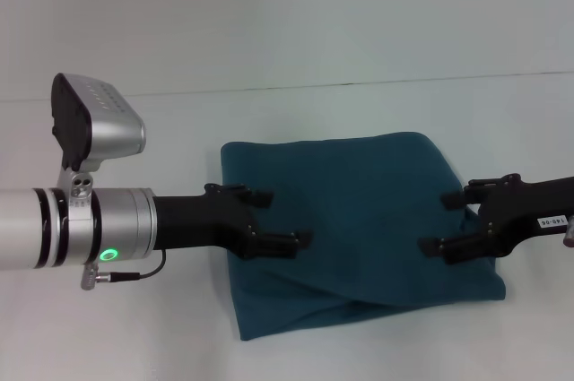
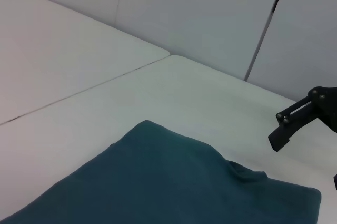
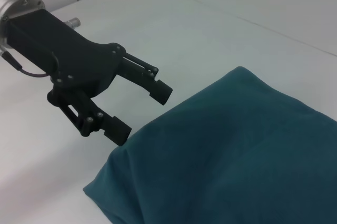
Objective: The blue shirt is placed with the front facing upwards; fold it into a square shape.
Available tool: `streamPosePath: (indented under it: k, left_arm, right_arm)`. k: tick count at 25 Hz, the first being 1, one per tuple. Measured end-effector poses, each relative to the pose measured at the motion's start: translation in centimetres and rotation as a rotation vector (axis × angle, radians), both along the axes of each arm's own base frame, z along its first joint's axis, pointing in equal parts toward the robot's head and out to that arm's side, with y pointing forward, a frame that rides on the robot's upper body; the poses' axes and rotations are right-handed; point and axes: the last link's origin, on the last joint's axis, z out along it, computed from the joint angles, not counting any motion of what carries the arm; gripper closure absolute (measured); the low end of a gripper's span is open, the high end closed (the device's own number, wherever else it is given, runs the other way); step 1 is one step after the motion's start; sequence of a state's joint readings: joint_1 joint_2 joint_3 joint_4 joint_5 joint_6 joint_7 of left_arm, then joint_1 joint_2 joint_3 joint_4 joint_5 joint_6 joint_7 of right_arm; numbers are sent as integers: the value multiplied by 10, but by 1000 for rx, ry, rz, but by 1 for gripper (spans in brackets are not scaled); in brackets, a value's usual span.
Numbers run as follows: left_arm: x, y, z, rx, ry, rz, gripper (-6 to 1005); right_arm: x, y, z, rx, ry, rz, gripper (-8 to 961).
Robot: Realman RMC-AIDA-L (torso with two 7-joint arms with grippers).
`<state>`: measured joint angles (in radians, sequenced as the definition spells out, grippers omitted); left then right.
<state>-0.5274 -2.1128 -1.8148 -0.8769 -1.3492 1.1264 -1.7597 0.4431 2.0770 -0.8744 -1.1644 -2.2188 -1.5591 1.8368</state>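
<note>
Folded blue shirt (image 1: 359, 229) lies squarish between spread, empty left gripper (image 1: 285, 217) and right gripper (image 1: 442, 221), both poised above its opposite side edges.

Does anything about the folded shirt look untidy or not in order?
Slightly. The blue shirt is a rough square, but a diagonal crease crosses its near part and its near edge runs slanted. The left tool and right tool are open above its side edges.
</note>
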Motion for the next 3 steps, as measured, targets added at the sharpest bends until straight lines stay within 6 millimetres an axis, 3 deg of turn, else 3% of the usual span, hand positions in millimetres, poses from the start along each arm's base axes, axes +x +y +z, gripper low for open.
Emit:
streamPosePath:
  k: [3]
  left_arm:
    - [0,0,-1,0,1,-2,74]
  right_arm:
    - [1,-1,0,1,1,-2,13]
